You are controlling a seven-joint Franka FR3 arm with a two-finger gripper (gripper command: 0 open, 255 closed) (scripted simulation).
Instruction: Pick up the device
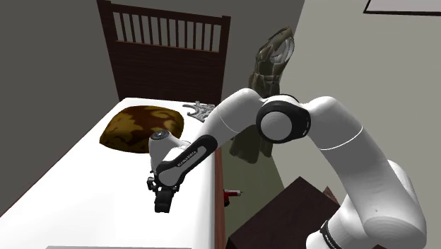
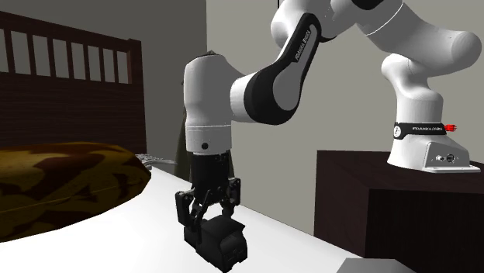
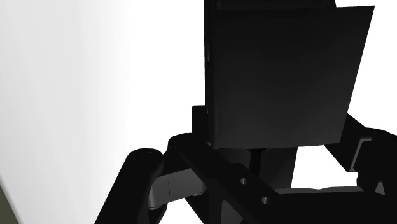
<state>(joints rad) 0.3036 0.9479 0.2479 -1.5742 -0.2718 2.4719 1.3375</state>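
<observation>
Shoulder view first: the bed, white-sheeted with a dark slatted headboard, carries everything that matters here. The white arm reaches from its stand over the bed's side edge and bends down toward the sheet. A mottled brown pillow lies at the headboard end, well apart from the work.

In the second exterior view we see the gripper pointing straight down, with the device, a black boxy block, directly under it and in line with the fingers. It sits near the bed's side edge closest to the stand, down the bed from the pillow.

In the wrist view the device shows as a dark slab between the two fingers, which stand at a middling spread and press its opposite sides. We judge the gripper to be clasping it. We cannot tell whether the block's underside clears the sheet or rests on it, nor which way its long axis runs.

Since the device lies directly below the gripper, we judge the coming move to be a plain vertical lift.
</observation>
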